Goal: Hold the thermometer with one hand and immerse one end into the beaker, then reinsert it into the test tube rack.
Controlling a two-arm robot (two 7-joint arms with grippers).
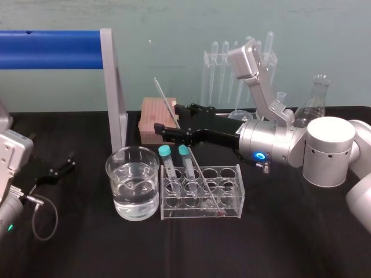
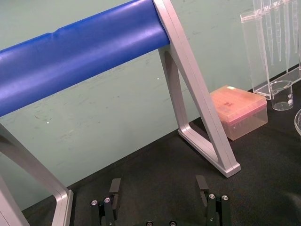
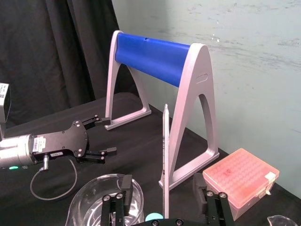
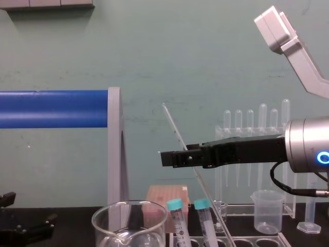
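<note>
The right gripper (image 1: 167, 117) reaches in sideways above the counter (image 1: 290, 243), its blue ring glowing on the silver wrist. Its two black fingers (image 3: 124, 184) are spread wide. The thermometer (image 1: 164, 97) passes through the gap between them, and in the right wrist view the rod (image 3: 165, 141) stands clear of both fingers, so nothing is grasped.

The thermometer leans. Its top rises above the gripper toward the back wall, and its lower end sits in a hole of the test tube rack (image 1: 232, 200), lower down and to the right of the gripper's fingertips. From the chest view the rod (image 4: 177, 134) crosses the gripper (image 4: 169, 157) at a slant.

Two teal-capped tubes (image 1: 165, 159) stand in the rack's near-left holes, just under the fingertips. The beaker (image 1: 132, 182), with clear liquid in it, stands just beside the rack, below and past the fingertips. A pink box (image 1: 152, 119) lies just behind the fingers, and the grey leg of a blue-barred frame (image 1: 113, 87) stands beyond their tips.

The left gripper (image 1: 61, 165) rests low over the counter, well apart from the right gripper on the far side of the beaker, with its fingers (image 2: 115, 186) released and spread.
</note>
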